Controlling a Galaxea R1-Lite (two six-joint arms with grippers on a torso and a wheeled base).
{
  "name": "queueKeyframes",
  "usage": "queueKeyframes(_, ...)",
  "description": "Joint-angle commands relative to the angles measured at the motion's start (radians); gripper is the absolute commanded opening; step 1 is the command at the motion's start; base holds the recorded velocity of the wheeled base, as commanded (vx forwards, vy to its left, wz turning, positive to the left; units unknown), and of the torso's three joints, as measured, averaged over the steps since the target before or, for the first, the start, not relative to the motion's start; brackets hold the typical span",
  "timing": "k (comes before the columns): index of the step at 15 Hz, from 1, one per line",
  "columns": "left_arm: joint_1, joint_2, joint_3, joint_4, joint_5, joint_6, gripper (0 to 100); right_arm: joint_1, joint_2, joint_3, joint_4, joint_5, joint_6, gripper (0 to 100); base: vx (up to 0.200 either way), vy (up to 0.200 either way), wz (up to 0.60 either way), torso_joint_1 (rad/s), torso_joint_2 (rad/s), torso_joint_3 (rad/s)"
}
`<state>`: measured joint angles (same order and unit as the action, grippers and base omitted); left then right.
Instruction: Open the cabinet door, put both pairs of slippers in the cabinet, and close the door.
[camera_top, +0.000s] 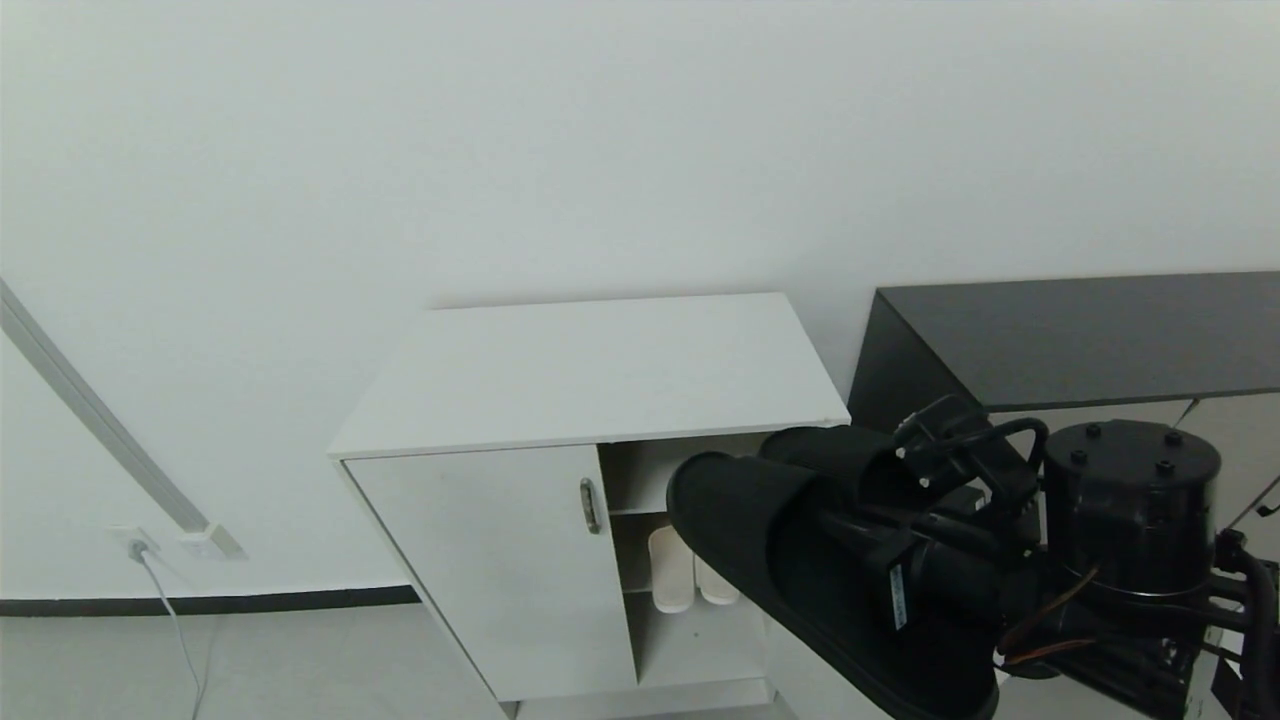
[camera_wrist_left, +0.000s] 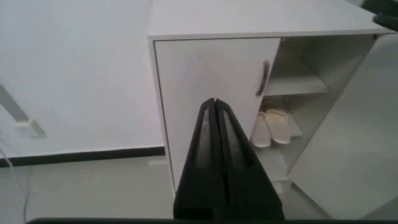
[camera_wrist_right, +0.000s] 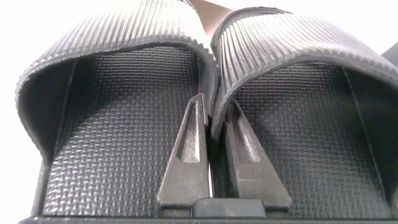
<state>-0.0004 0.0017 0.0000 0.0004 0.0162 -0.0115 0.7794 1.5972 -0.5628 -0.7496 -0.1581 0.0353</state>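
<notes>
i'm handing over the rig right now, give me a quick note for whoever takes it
Left gripper: fingers shut, holding nothing, in front of the cabinet.
Right gripper: shut on the black slippers, pinching the inner walls of the pair together, held up in front of the open side of the cabinet.
Done: right door is open; white slippers lie side by side on a shelf inside.
Left: put the black slippers inside, let go, draw the arm back, close the door.
</notes>
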Motion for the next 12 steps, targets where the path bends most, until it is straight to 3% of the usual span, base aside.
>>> queueKeyframes(1, -0.001, 0.000, 0.000, 0.001, 0.001, -0.001, 0, 0.003, 0.004, 0.000, -0.002, 0.000, 0.000, 0, 0.000, 0.000, 0.00, 0.000, 0.00, 0.000)
queueKeyframes(8, -0.001, 0.000, 0.000, 0.001, 0.001, -0.001, 0, 0.031, 0.004, 0.007, -0.002, 0.002, 0.001, 0, 0.000, 0.000, 0.00, 0.000, 0.00, 0.000)
queueKeyframes(12, -0.001, 0.000, 0.000, 0.001, -0.001, 0.001, 0, 0.047, 0.010, 0.012, -0.002, 0.002, 0.001, 0, 0.000, 0.000, 0.00, -0.140, 0.33, 0.187)
